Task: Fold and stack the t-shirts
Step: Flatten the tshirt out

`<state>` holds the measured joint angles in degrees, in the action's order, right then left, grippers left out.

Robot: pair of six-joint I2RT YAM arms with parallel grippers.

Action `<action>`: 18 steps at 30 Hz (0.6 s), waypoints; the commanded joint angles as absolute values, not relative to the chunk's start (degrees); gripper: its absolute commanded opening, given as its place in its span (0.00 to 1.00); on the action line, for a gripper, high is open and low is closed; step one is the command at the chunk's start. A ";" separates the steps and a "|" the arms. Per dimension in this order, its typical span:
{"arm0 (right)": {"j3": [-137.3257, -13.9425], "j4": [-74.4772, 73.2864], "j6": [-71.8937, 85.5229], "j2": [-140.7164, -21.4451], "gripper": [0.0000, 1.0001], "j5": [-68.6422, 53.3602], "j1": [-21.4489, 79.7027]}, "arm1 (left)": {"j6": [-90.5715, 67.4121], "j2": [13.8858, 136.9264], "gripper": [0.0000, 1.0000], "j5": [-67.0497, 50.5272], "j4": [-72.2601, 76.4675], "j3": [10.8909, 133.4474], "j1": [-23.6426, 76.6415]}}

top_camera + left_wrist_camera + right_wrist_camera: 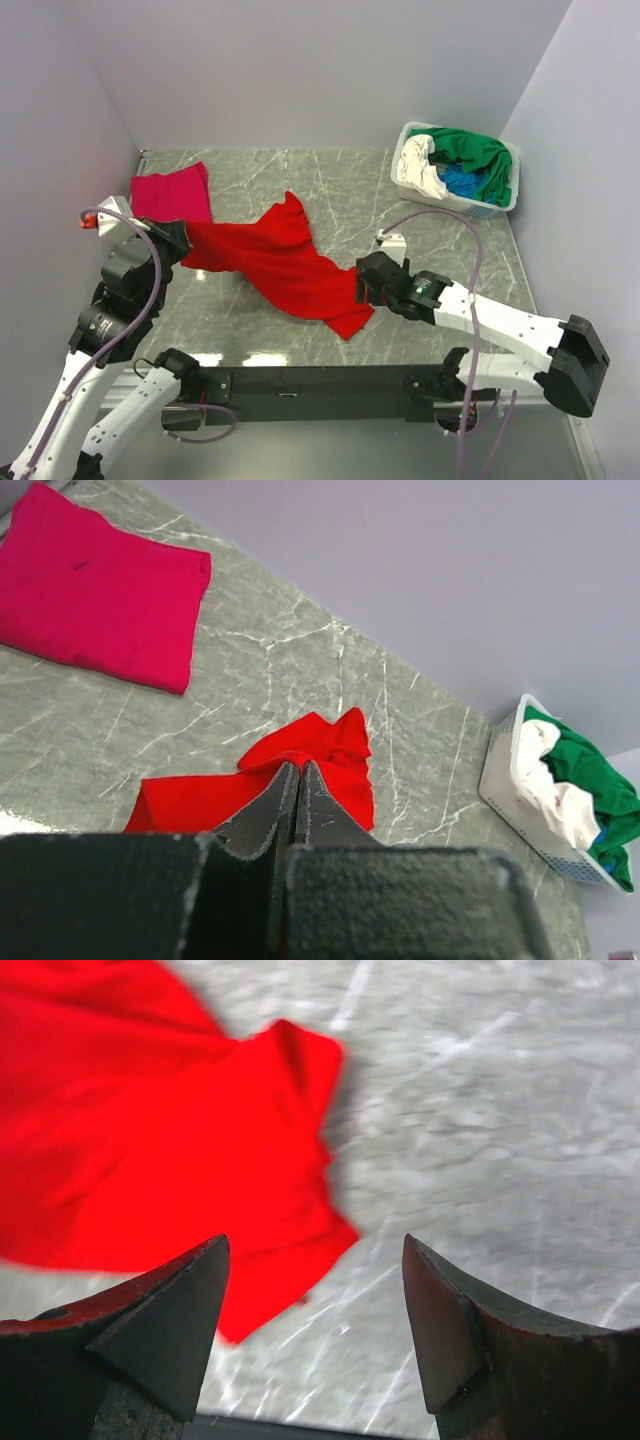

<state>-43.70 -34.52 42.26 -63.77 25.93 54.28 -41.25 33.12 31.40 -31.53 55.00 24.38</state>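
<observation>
A bright red t-shirt lies stretched diagonally across the marble table, crumpled and unfolded. My left gripper is shut on the shirt's left end; in the left wrist view the cloth bunches at the closed fingertips. My right gripper hovers at the shirt's lower right corner, open, with nothing between its fingers. In the right wrist view that corner lies free on the table, ahead and left of the gripper. A folded magenta-pink t-shirt lies flat at the back left.
A white plastic basket stands at the back right, holding green, white and blue shirts. Walls close in the table on the left, back and right.
</observation>
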 commanded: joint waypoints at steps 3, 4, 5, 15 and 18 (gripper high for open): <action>-40.87 -26.82 40.17 -69.42 0.73 22.07 50.28 | -40.34 33.31 0.01 31.91 -30.15 53.88 24.08; -40.87 -24.81 39.99 -71.43 0.72 21.10 50.19 | -40.25 33.40 0.01 31.73 -30.15 53.70 24.08; -40.87 -23.83 39.82 -72.32 0.70 20.75 50.10 | -40.08 33.40 0.01 31.82 -30.15 53.88 24.08; -37.88 -16.44 39.64 -79.71 0.59 16.53 47.73 | -39.11 32.52 0.01 33.05 -31.11 54.05 24.08; -37.44 -16.08 40.25 -81.03 0.55 15.21 47.55 | -39.11 32.43 0.01 33.40 -31.29 53.96 24.08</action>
<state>-38.15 -19.00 40.16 -80.40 16.91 47.99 -40.69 33.21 31.68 -32.05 53.60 24.38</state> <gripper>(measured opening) 0.560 0.013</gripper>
